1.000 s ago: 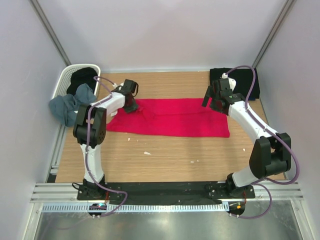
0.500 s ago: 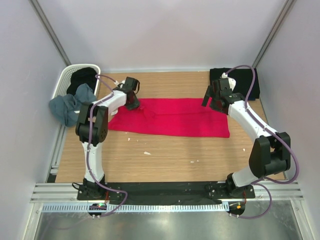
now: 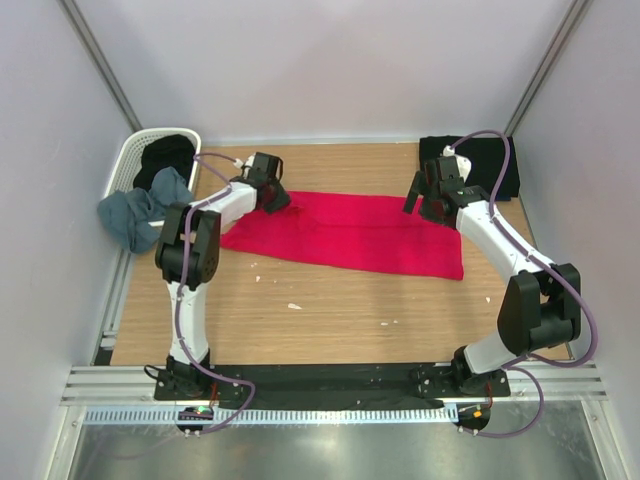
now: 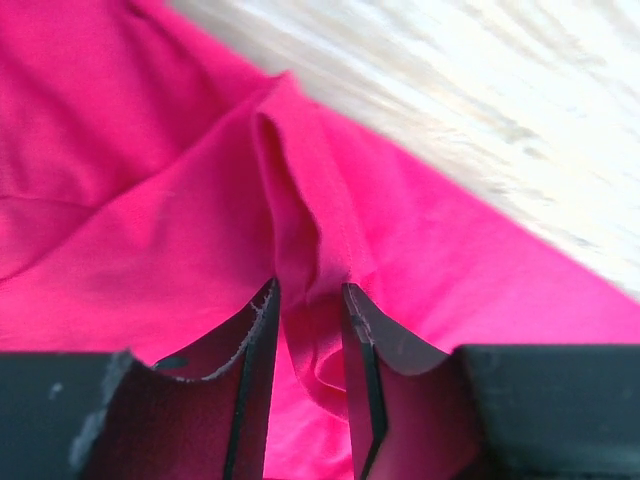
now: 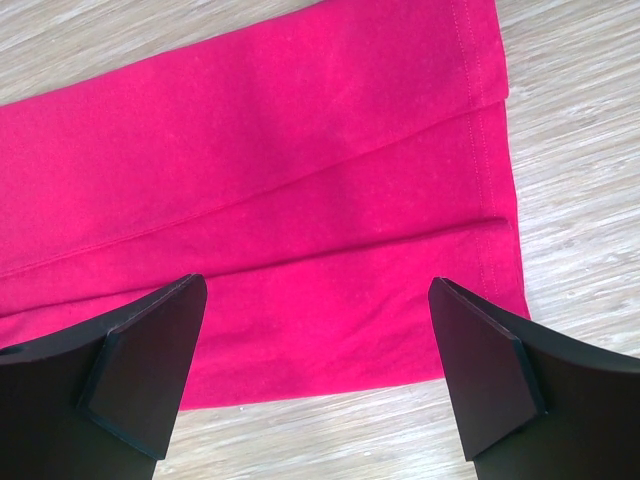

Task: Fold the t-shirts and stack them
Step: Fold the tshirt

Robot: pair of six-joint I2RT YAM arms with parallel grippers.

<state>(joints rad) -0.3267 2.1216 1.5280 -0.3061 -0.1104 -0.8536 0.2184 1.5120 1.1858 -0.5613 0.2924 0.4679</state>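
Observation:
The crimson-red t-shirt (image 3: 350, 235) lies folded into a long band across the wooden table (image 3: 330, 310), slightly slanted. At the band's far left corner, my left gripper (image 3: 275, 198) pinches a raised fold of the red cloth (image 4: 300, 230) between nearly closed fingers (image 4: 262, 330). My right gripper (image 3: 425, 205) hovers over the band's right end, its jaws wide open above the flat red hem (image 5: 300, 180) with nothing between them. A folded black t-shirt (image 3: 495, 160) rests at the back right corner.
A white lattice basket (image 3: 128, 160) stands at the back left with a black shirt (image 3: 165, 152) inside and a grey-blue shirt (image 3: 140, 212) hanging over its near rim. Grey walls enclose the table on three sides. Small white crumbs (image 3: 294, 306) dot the wood.
My left gripper has moved right and farther back, dragging the shirt's left corner with it, so the band now lies slanted. The right arm has stayed still.

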